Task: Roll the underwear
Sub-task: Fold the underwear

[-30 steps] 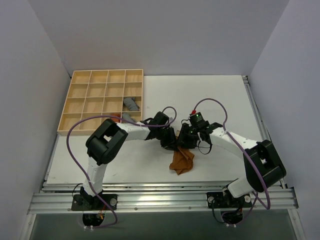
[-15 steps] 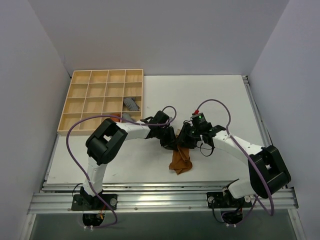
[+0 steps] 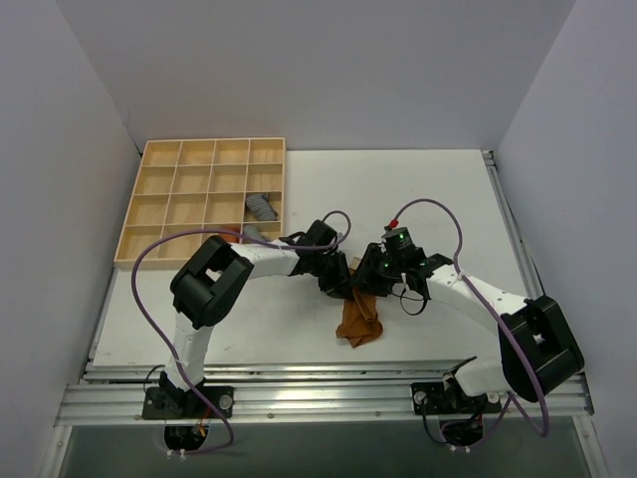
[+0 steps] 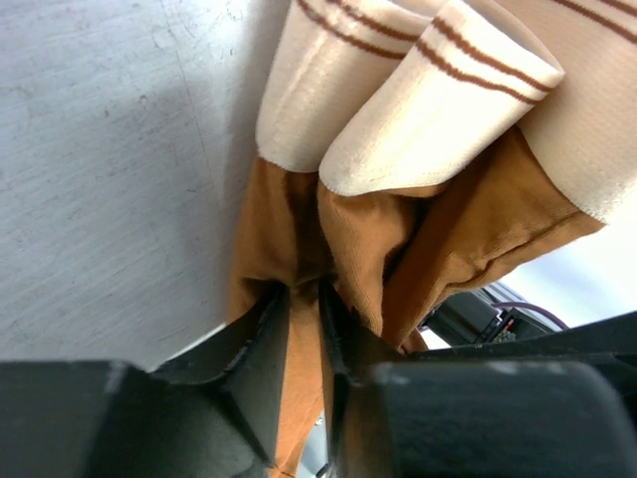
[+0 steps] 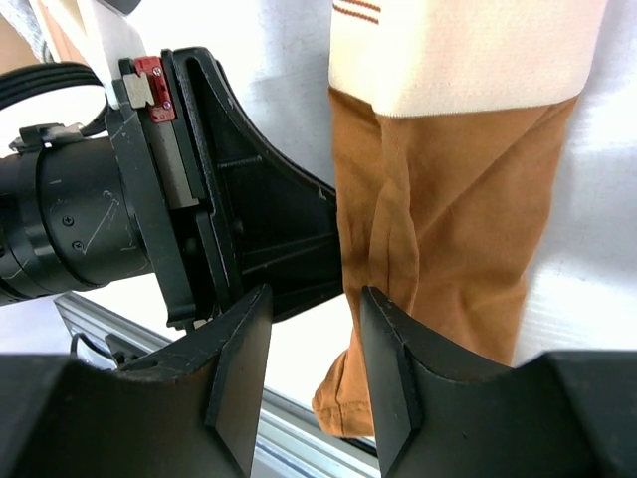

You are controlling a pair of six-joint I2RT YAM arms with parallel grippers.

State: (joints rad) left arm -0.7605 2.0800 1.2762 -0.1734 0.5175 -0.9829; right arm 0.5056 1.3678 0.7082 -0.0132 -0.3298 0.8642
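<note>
A white desk [image 3: 448, 189] is seen enclosed by pale grey walls on three sides, with a metal rail [image 3: 318, 396] along its near edge. A wooden compartment tray [image 3: 214, 140] is set at the far left corner, and a grey rolled cloth [image 3: 261, 206] is held in one of its right-hand compartments. The underwear [image 3: 360, 321] is found about midway between the left and right edges and closer to the near edge. Its brown body is bunched on the desk, and its pale striped band [image 4: 418, 110] is shown mainly in the wrist views. The left gripper [image 3: 343, 283] is closed to a narrow slit, with a fold of the brown fabric pinched in it. The right gripper [image 3: 368, 283] is held just beside it with its fingers [image 5: 388, 358] parted; fabric lies against one finger but is not clamped. Bare desk is left toward the far and right edges, well apart from the tray. Compared with a second ago, the right arm's elbow has been swung out toward the right edge, while the underwear and the left arm have hardly shifted.
</note>
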